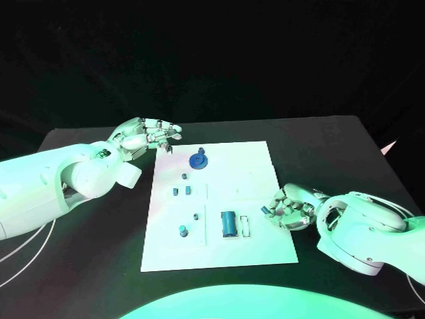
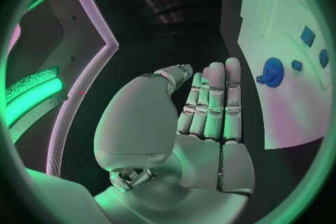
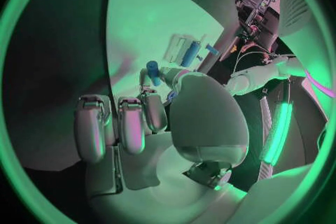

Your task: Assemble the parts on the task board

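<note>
You are working over a black table (image 1: pixel 88 272) with the white task board (image 1: pixel 246 199) lying in its middle, and in the head view the blue parts are sitting mostly down the board's left half: a round gear-like part (image 1: pixel 199 160) near the far end, several small pieces (image 1: pixel 180 191) below it, and a cylinder (image 1: pixel 229 223) lying in a frame near the near end. Your left hand (image 1: pixel 147 135) is hovering off the board's far left corner with its fingers mostly extended, probably parked clear so the board stays unobstructed. Your right hand (image 1: pixel 291 207) is moving near the board's right edge, pinching a small blue part (image 1: pixel 266 211) well above the table, likely poised to carry it to a seat. In the left wrist view, the left hand (image 2: pixel 203 117) is hovering with fingers straight and together, carrying nothing, beside the board (image 2: pixel 294 84) where the gear-like part (image 2: pixel 271 71) is sitting. In the right wrist view, the right hand (image 3: pixel 140 123) is holding the small blue part (image 3: pixel 153 66) up at its fingertips, aimed toward the cylinder (image 3: pixel 189 52) in its frame; whether that is its destination you cannot tell yet.
</note>
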